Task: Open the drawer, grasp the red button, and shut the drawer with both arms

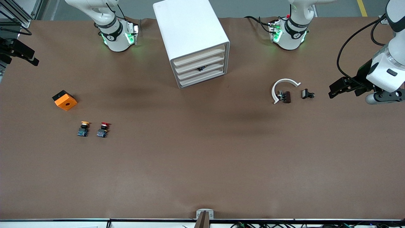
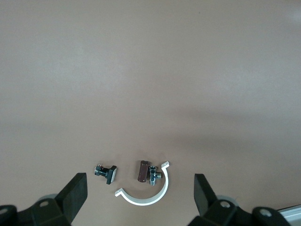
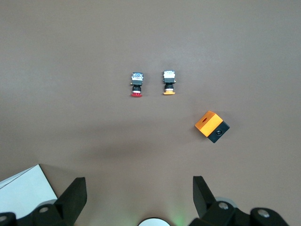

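Observation:
The button (image 1: 103,129) (image 3: 136,84), with a red cap, stands on the brown table toward the right arm's end, beside a like one with a yellow cap (image 1: 84,128) (image 3: 169,83). The white drawer cabinet (image 1: 196,44) (image 3: 23,193) stands between the two arm bases. All its drawers (image 1: 201,68) look shut, and a small dark thing shows at one drawer front. My left gripper (image 1: 340,87) (image 2: 139,180) hangs open high over the left arm's end of the table. My right gripper (image 1: 27,57) (image 3: 139,181) hangs open and empty high over the right arm's end.
An orange cube with a hole (image 1: 65,100) (image 3: 211,126) lies farther from the front camera than the two buttons. Under the left gripper lie a white curved clip (image 1: 283,88) (image 2: 146,194), a brown and metal part (image 1: 284,96) (image 2: 148,172) and a small black part (image 1: 307,93) (image 2: 106,172).

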Motion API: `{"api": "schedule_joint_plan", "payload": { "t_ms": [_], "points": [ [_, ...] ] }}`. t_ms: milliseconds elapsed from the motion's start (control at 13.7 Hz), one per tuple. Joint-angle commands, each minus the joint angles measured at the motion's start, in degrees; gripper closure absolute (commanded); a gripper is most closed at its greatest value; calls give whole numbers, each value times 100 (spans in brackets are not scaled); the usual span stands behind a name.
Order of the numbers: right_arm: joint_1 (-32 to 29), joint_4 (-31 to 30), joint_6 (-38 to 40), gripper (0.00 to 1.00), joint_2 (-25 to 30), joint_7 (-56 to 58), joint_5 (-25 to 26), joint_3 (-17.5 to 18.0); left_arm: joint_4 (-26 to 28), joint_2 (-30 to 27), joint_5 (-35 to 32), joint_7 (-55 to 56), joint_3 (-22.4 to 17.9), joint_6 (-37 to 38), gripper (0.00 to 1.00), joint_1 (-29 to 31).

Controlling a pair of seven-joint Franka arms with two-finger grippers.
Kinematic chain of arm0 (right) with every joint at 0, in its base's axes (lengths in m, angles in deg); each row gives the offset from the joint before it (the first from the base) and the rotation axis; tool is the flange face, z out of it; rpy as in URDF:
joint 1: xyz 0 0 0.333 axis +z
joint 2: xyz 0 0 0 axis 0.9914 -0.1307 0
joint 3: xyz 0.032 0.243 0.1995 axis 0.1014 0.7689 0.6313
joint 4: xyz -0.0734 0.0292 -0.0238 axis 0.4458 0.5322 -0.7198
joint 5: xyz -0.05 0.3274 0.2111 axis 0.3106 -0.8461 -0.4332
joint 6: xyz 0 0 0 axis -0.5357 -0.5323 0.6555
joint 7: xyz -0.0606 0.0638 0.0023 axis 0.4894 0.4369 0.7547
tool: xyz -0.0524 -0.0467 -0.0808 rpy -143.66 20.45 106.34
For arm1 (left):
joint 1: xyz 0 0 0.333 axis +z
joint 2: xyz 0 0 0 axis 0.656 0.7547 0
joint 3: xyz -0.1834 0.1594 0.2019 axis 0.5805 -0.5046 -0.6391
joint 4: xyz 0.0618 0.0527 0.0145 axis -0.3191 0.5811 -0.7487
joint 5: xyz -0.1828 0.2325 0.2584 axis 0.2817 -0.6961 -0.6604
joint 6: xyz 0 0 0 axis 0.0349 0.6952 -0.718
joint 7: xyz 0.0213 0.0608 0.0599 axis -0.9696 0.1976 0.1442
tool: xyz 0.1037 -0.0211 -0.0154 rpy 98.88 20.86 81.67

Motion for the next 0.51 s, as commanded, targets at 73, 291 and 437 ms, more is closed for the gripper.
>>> {"api": "schedule_joint_plan", "payload": {
  "t_ms": [73, 291, 437],
  "points": [
    [-15, 165, 104, 0, -56, -71, 15, 14, -149, 4, 2, -2, 0, 113, 0, 44],
    [-33, 174, 104, 0, -56, -62, 15, 14, -132, -101, -532, -20, 44, 113, 0, 44],
    [-24, 183, 104, 0, -56, -62, 6, 14, -123, -145, -535, -11, 44, 165, 0, 52]
  ]
}}
